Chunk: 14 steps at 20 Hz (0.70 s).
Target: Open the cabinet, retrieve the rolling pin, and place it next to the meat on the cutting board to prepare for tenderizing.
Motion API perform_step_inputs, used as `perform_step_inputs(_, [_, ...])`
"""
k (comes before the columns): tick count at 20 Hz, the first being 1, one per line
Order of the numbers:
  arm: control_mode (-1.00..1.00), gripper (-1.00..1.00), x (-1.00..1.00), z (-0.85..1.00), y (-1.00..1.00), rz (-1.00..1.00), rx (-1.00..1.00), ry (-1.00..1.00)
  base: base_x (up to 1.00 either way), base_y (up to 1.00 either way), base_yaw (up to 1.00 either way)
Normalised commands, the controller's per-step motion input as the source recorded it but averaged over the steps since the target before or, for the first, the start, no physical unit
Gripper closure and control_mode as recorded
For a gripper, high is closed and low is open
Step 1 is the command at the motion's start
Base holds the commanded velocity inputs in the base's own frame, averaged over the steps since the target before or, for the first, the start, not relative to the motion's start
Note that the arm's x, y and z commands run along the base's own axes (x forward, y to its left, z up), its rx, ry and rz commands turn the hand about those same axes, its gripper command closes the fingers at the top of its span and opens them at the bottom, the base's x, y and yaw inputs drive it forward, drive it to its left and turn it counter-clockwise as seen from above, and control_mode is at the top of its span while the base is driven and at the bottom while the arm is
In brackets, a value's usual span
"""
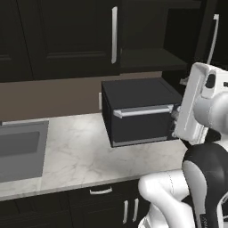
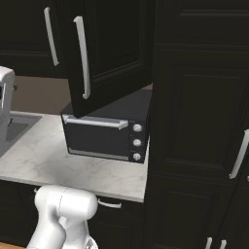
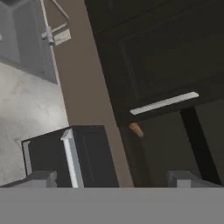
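Cabinet [image 2: 109, 53]: right door swung out wide over the counter, left door [image 1: 67, 38] shut. Below it, black toaster oven [image 1: 140, 111] on the marble counter [image 1: 75, 151], close under the open shelf (little room to come in from beneath).

Gripper [image 3: 111, 179]: fingers wide apart, nothing between them, pointed at the shelf opening.

Rolling pin [image 3: 136, 129]: only a rounded brown end peeks from the dark shelf, beside the shut door's handle [image 3: 164, 103].

Risks, as I judge: arm clipping the open door or oven top on the reach; grabbing only the tip, so the pin pivots or rolls off.
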Motion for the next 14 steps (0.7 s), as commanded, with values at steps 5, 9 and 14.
perform_step_inputs(5, [-1.0,-1.0,0.43,-0.18,0.02,-0.42,-0.34,0.0,0.0,0.0,0.0])
perform_step_inputs(9, [-1.0,-1.0,0.57,-0.08,0.0,-0.42,-0.26,0.0,0.0,0.0,0.0])
perform_step_inputs(14, [-1.0,-1.0,0.33,-0.01,-0.18,-0.36,-0.19,0.0,0.0,0.0,0.0])
